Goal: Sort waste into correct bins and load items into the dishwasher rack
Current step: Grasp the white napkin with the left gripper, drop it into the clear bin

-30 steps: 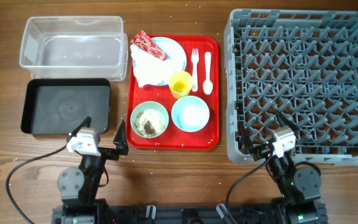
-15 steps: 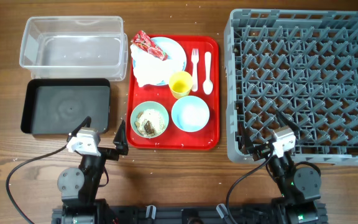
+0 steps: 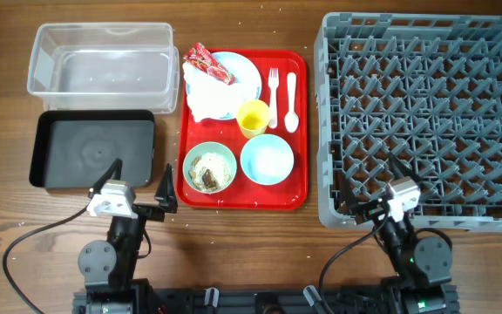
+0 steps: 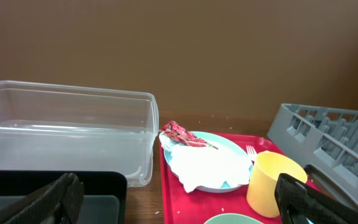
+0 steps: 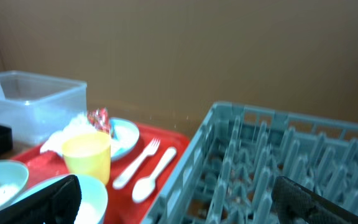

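Observation:
On the red serving tray (image 3: 300, 131), a light blue plate (image 3: 244, 74) holds a crumpled white napkin (image 3: 206, 98) and a red wrapper (image 3: 209, 62). Beside them are a yellow cup (image 3: 253, 118), white fork (image 3: 274, 87), white spoon (image 3: 291, 100), a cream-green bowl (image 3: 209, 168) with rice-like scraps, and a light blue bowl (image 3: 267, 160). The clear tub (image 3: 103, 59) and black tray (image 3: 92, 148) lie left. The grey rack (image 3: 425, 122) lies right. My left gripper (image 3: 140, 181) is open and empty near the black tray. My right gripper (image 3: 369, 185) is open and empty at the rack's front left corner.
In the left wrist view the tub (image 4: 67, 134), napkin (image 4: 207, 165) and cup (image 4: 275, 180) lie ahead. In the right wrist view the fork (image 5: 135, 165), spoon (image 5: 154, 174) and rack (image 5: 278, 162) lie ahead. Bare wooden table runs along the front edge.
Both arms have shifted very slightly. Nothing on the table has moved.

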Controlling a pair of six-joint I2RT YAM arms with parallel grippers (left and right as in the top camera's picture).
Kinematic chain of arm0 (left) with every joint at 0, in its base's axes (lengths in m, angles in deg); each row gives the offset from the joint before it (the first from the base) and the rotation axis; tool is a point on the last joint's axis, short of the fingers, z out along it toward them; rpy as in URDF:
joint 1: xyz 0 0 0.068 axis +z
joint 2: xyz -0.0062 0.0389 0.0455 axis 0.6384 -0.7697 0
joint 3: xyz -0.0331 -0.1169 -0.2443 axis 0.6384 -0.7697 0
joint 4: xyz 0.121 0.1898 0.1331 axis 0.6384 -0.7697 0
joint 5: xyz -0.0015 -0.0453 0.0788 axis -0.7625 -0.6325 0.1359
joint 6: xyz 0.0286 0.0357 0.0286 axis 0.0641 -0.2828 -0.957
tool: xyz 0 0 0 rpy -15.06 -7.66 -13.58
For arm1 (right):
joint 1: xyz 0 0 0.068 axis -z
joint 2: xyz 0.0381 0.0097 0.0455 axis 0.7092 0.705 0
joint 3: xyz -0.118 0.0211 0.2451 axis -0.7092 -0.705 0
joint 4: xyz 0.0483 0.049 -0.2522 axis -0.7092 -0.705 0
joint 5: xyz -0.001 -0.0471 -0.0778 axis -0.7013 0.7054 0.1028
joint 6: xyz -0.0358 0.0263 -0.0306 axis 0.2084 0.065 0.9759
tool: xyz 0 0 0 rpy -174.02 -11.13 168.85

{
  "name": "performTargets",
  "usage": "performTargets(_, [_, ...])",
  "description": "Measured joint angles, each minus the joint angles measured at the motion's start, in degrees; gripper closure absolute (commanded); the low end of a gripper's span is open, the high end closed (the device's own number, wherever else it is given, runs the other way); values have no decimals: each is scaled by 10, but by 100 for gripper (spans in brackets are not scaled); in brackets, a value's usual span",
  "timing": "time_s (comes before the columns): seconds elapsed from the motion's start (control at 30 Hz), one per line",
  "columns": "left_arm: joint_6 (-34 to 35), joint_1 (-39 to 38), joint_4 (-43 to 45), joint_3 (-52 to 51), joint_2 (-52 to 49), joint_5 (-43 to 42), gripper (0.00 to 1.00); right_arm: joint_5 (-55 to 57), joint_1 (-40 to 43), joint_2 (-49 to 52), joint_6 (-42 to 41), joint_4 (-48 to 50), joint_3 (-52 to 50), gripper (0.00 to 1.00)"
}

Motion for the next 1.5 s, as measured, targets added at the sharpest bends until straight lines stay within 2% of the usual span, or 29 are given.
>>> performTargets(0.1, [11,0,0,16,-15,2,0,17,0,0,-2,3,6,0])
performTargets(0.27, [15,0,0,115,-111,2,0,41,0,14,1,17,56,0])
performTargets(0.5, [20,0,-32,259,-306,-7,0,47,0,147,18,16,138,0])
performTargets(0.6, [21,-3,-104,360,-425,-23,0,47,0,239,19,0,206,0])
performTargets(0.73, [24,-38,-215,548,-599,-47,0,49,0,381,18,-104,344,0])
performTargets(0.77, [24,-50,-275,616,-648,-50,0,49,1,416,18,-167,396,0])
performTargets(0.8, [24,-61,-295,661,-684,-51,0,50,0,441,18,-182,422,0])
performTargets(0.9, [21,-95,-452,860,-835,-54,0,51,1,537,-5,-307,558,0])
performTargets(0.97, [17,-113,-556,992,-940,-35,0,51,1,584,-22,-365,615,0])
performTargets(1.03, [15,-129,-629,1083,-1025,-12,0,51,1,613,-28,-396,637,0])
performTargets(1.07, [14,-137,-635,1109,-1057,-6,0,50,1,625,-30,-410,642,0])
performTargets(1.37, [16,-180,-585,1121,-1198,0,0,-5,1,718,-36,-438,643,0])
performTargets(1.43, [47,-180,-572,1121,-1215,4,0,-19,1,727,-37,-443,643,0])
performTargets(1.5, [106,-180,-563,1122,-1237,23,0,-28,1,732,-39,-443,643,0])
